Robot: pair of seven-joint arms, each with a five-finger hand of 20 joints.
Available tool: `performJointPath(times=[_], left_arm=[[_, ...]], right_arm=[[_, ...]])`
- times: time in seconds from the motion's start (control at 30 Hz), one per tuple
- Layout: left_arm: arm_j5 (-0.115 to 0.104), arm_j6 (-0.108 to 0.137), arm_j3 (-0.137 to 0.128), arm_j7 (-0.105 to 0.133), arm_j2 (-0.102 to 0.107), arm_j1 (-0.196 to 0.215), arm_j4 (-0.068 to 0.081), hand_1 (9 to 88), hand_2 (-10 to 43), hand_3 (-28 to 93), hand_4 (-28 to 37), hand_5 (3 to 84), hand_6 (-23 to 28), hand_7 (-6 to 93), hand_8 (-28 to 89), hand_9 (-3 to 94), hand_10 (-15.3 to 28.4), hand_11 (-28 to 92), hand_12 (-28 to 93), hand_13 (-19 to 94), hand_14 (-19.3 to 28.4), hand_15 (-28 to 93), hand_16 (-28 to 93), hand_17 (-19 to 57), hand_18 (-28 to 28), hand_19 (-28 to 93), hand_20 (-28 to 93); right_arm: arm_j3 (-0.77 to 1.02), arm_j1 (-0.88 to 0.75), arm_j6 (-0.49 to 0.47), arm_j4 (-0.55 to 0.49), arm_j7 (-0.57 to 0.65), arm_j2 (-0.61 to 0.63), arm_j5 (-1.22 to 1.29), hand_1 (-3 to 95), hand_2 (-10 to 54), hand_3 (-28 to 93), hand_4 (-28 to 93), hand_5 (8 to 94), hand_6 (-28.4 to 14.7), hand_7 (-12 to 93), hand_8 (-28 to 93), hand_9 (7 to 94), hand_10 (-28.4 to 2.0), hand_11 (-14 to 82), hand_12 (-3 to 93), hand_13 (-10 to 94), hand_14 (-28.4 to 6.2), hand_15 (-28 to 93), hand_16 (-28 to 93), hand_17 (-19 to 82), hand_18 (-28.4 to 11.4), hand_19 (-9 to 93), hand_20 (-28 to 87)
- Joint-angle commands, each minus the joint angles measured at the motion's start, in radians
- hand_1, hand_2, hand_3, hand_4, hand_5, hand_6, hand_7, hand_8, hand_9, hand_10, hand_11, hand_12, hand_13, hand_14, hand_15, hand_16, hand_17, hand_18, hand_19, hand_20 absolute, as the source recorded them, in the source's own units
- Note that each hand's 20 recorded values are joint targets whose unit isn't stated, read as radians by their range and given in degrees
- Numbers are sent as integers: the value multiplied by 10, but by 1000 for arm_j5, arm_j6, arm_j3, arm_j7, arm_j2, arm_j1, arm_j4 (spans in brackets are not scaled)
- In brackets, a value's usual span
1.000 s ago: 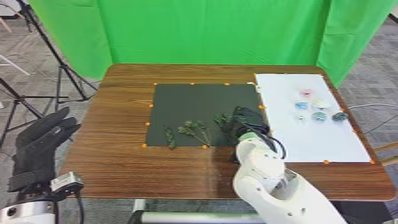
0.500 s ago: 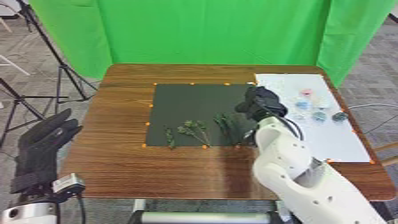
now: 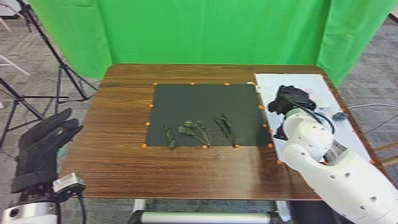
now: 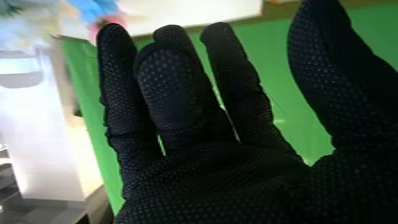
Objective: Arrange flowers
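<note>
In the head view my right hand (image 3: 290, 99) is over the left part of the white sheet (image 3: 343, 142), partly covering the small flowers there. A pink flower (image 3: 309, 93) and a dark bluish flower (image 3: 339, 116) show beside it. Three green stems lie apart on the dark mat: a left sprig (image 3: 170, 137), a branching middle one (image 3: 194, 129) and a right one (image 3: 225, 127). My left hand (image 3: 46, 137) is off the table's left side, fingers relaxed. The right wrist view shows my right hand (image 4: 213, 170) with fingers mostly extended and nothing held; a blue flower (image 4: 91, 8) is beyond its fingertips.
The dark mat (image 3: 200, 102) lies mid-table, its border marked by small orange dots. Brown wood (image 3: 160, 172) runs around it. A green curtain (image 3: 213, 32) hangs behind the table, and a black stand (image 3: 62, 65) is at the far left.
My right hand has moved from the dark mat's right side, first away and then rightward over the white sheet, uncovering the right stem. The left hand has barely moved.
</note>
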Motion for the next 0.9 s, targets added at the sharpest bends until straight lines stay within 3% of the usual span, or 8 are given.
performJointPath(times=[0.03,0.13,0.2,0.27,0.57,0.73,0.87,0.9], left_arm=[[11,-6,7,-13,-12,-6,-5,265,44,838,-169,409,101,179,-111,370,200,376,78,253,271,626,-161,-90,218,579,20],[16,-10,11,-18,-21,-12,-3,265,44,838,-168,409,101,179,-111,370,200,376,78,253,271,627,-160,-90,218,579,20],[5,-3,13,-4,-12,-7,-3,265,44,838,-168,409,101,179,-111,370,200,376,78,253,270,626,-161,-90,218,579,19],[10,-10,14,-10,-17,-10,-2,265,44,839,-168,409,101,179,-111,371,200,376,78,253,271,626,-161,-90,218,578,19],[10,-9,23,-2,-17,-18,1,266,44,837,-169,409,101,178,-111,371,199,376,79,254,271,627,-160,-90,218,578,19],[-3,0,32,16,-3,-21,4,265,44,838,-167,409,101,179,-111,370,199,376,79,254,271,627,-160,-90,218,578,19],[2,-8,27,11,-9,-21,6,266,44,837,-168,408,100,179,-111,371,200,376,79,254,271,627,-161,-90,218,578,19],[-7,-1,28,21,-2,-15,5,266,44,837,-167,408,100,180,-111,371,200,376,79,253,271,627,-161,-90,218,578,19]], right_arm=[[-21,-1,32,41,25,47,-24,365,-81,826,-231,521,-113,195,-100,509,-230,221,159,641,-123,799,149,339,-208,878,-201],[-55,16,55,50,52,72,-50,365,-82,827,-233,518,-112,193,-100,501,-233,210,158,640,-124,800,143,338,-209,874,-192],[-72,28,86,57,69,84,-61,366,-82,827,-234,518,-112,192,-100,497,-235,205,157,640,-123,800,141,338,-211,873,-187],[-95,41,105,57,91,103,-64,366,-82,827,-234,519,-112,193,-100,495,-235,202,156,641,-123,800,139,341,-211,876,-183],[-76,55,12,86,113,95,-51,372,-85,819,-232,524,-114,186,-102,492,-242,191,155,647,-130,804,134,361,-210,889,-182],[-26,45,-47,109,107,74,-12,377,-87,814,-231,521,-118,171,-97,490,-242,186,155,649,-131,806,133,363,-211,894,-190],[-25,50,-60,118,114,73,0,380,-86,811,-231,521,-118,168,-95,490,-242,185,155,651,-133,809,133,363,-211,895,-195],[-17,45,-67,119,110,69,1,380,-87,812,-231,521,-119,168,-95,491,-242,185,155,652,-133,810,133,363,-210,896,-196]])
